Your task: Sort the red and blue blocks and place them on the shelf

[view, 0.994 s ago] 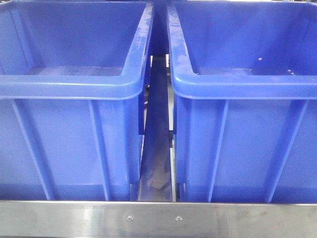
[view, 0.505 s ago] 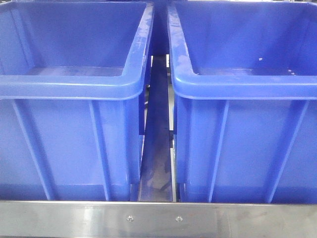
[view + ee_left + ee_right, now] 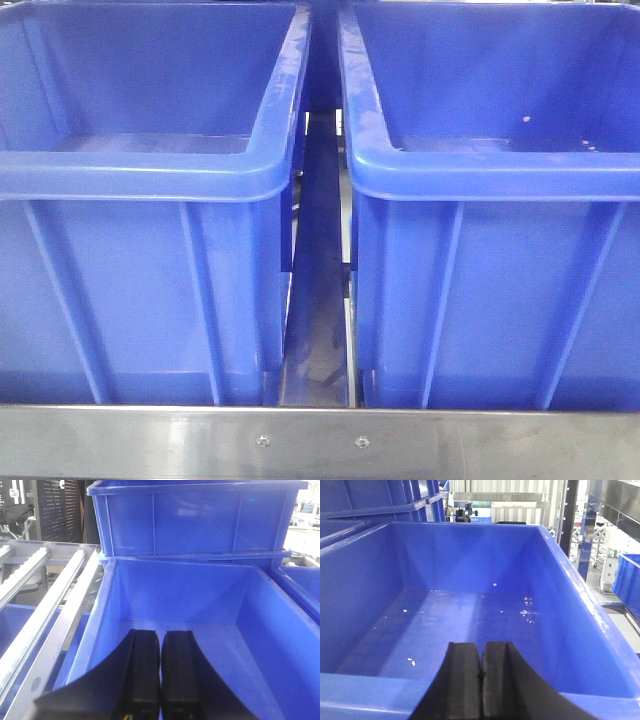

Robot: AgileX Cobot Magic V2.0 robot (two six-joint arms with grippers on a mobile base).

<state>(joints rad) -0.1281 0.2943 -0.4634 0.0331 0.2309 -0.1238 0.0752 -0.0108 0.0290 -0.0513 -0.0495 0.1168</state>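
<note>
No red block or blue block shows in any view. The shelf's flat steel front bar (image 3: 320,440) with two small screws runs along the bottom of the front view. Its roller rails (image 3: 45,610) show at the left of the left wrist view. My left gripper (image 3: 161,636) is shut and empty, and points into a large blue bin (image 3: 250,615). My right gripper (image 3: 481,647) is shut and empty, above the near rim of another large blue bin (image 3: 560,565).
Two large blue bins (image 3: 140,170) (image 3: 500,170) stand side by side on the shelf, with a narrow gap (image 3: 318,300) between them. A third blue bin (image 3: 195,515) sits higher, behind the left one. White specks (image 3: 526,611) lie on the right bin's floor.
</note>
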